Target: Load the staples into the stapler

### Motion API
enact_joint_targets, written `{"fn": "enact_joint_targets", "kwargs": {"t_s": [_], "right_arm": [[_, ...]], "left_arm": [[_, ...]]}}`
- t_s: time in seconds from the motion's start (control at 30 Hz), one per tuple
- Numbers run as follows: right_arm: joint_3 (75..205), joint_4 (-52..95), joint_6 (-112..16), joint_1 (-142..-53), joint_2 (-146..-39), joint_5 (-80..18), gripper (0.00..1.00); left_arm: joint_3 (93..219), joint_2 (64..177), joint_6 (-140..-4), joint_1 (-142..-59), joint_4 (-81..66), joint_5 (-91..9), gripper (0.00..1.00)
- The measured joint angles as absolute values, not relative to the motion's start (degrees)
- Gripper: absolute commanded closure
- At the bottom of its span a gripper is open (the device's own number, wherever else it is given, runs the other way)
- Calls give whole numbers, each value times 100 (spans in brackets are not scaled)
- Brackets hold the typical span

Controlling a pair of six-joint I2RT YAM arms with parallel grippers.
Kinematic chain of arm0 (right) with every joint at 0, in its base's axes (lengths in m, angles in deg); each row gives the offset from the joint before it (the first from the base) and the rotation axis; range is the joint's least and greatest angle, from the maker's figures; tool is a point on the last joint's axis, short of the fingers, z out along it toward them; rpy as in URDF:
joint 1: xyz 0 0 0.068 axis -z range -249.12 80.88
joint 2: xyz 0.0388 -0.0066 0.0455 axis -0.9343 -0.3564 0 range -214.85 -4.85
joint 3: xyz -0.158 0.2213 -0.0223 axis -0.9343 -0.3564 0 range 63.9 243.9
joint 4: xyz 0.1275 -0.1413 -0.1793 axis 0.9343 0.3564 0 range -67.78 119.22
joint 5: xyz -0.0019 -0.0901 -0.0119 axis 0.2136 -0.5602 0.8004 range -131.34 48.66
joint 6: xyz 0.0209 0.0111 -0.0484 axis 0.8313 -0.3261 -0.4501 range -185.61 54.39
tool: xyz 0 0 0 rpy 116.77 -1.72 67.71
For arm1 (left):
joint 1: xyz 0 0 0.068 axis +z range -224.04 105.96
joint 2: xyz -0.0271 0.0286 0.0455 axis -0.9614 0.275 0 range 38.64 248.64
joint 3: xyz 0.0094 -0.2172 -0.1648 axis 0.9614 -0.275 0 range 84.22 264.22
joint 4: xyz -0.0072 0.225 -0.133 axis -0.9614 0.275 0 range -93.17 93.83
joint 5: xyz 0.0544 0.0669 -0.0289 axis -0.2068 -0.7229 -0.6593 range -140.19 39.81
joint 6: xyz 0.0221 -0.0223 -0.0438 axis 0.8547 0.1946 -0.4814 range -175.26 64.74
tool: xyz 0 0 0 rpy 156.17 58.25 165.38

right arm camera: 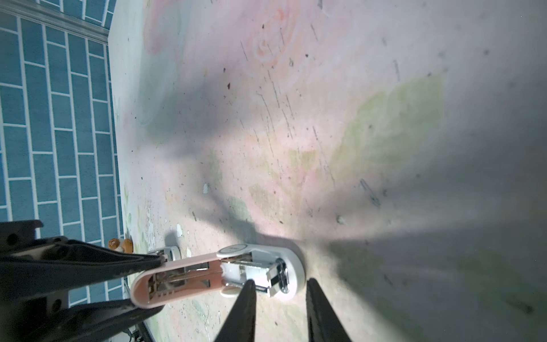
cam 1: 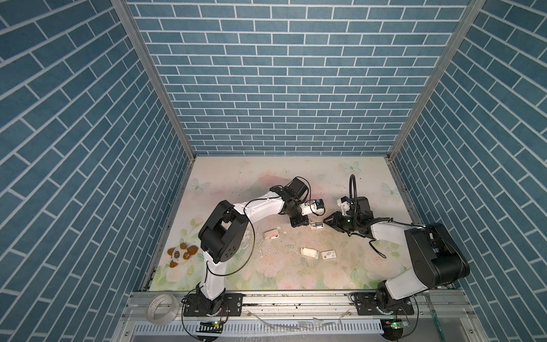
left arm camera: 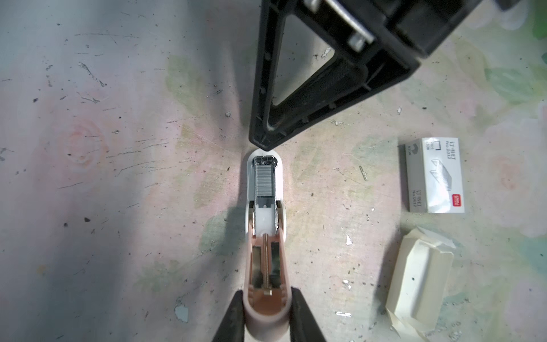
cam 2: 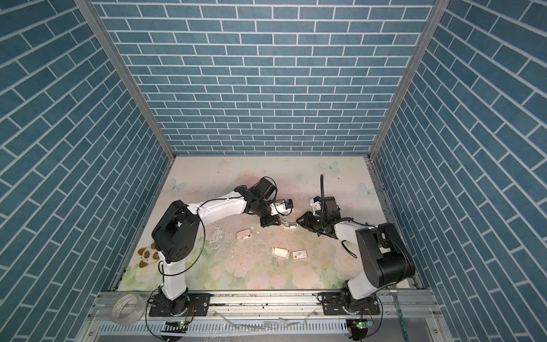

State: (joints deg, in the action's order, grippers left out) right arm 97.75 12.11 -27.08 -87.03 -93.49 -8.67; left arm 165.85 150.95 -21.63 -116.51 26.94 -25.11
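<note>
The stapler (left arm camera: pixel 265 207) lies hinged open on the floral mat, white base flat and pink lid folded back. A silver strip of staples (left arm camera: pixel 265 181) sits in its metal channel. My left gripper (left arm camera: pixel 266 291) is shut on the rounded end of the pink lid, one finger on each side. My right gripper (right arm camera: pixel 279 284) stands open at the base's front end. One of its fingertips (left arm camera: pixel 263 145) meets the white nose there. In both top views the two grippers (cam 1: pixel 309 224) (cam 1: pixel 325 221) face each other across the stapler (cam 1: pixel 316 226).
A white cardboard tray (left arm camera: pixel 414 281) and a white staple sleeve with a red mark (left arm camera: pixel 433 174) lie on the mat beside the stapler. A second small pink-and-white object (cam 1: pixel 271 234) lies further left. A plush toy (cam 1: pixel 181 251) and a tape roll (cam 1: pixel 161 306) are at the left.
</note>
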Motion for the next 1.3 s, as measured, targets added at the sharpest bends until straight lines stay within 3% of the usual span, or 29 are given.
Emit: {"fn": "enact_joint_targets", "kwargs": {"t_s": [0.47, 1.3], "right_arm": [[9799, 1091, -2708, -8712, -9631, -491, 71], [9709, 1119, -2711, -8712, -9117, -557, 71]], "left_arm": [[16473, 15049, -2167, -11667, 2663, -2537, 86], [15594, 14031, -1944, -11682, 3114, -2972, 86]]}}
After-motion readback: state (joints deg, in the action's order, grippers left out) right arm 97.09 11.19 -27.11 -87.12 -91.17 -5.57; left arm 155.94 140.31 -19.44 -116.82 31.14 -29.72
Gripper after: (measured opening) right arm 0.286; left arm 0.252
